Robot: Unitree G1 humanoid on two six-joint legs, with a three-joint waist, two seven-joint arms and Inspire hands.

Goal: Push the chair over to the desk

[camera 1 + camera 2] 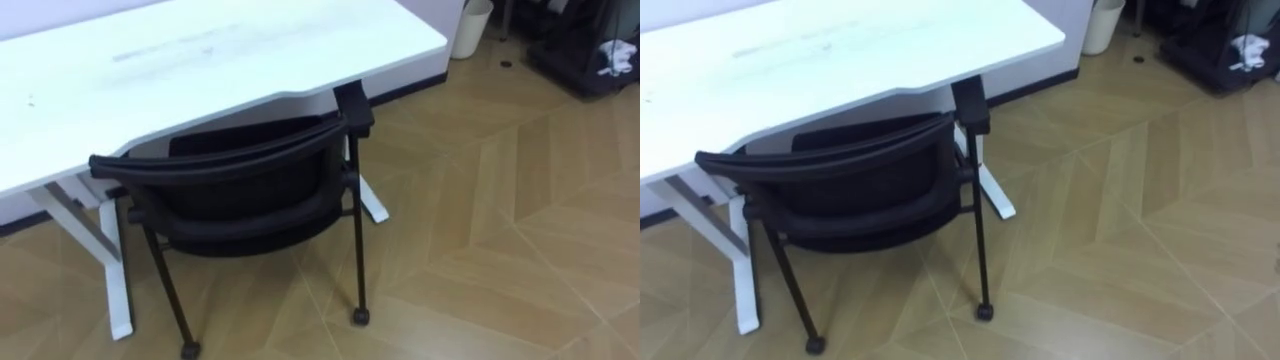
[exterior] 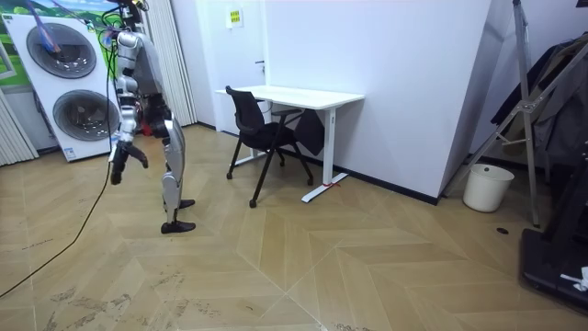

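Standing apart from chair (image 1: pixel 240 190) at desk (image 1: pixel 200 60); wall sign (image 2: pixel 234 16) unreadable.

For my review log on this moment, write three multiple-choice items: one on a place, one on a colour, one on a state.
1. Where is the white bin?
A. On the desk
B. On the floor by the wall
C. Under the chair

2. What colour is the chair?
A. Red
B. Black
C. White

3. How does the chair stand?
A. Tipped on its side
B. Upside down on the desk
C. Upright on its legs, drawn up to the desk

Answers:
1 B: the room view shows it on the floor by the wall, off beyond the desk's end.
2 B: backrest, seat and legs are all black.
3 C: its legs rest on the floor and its backrest sits at the desk's edge.
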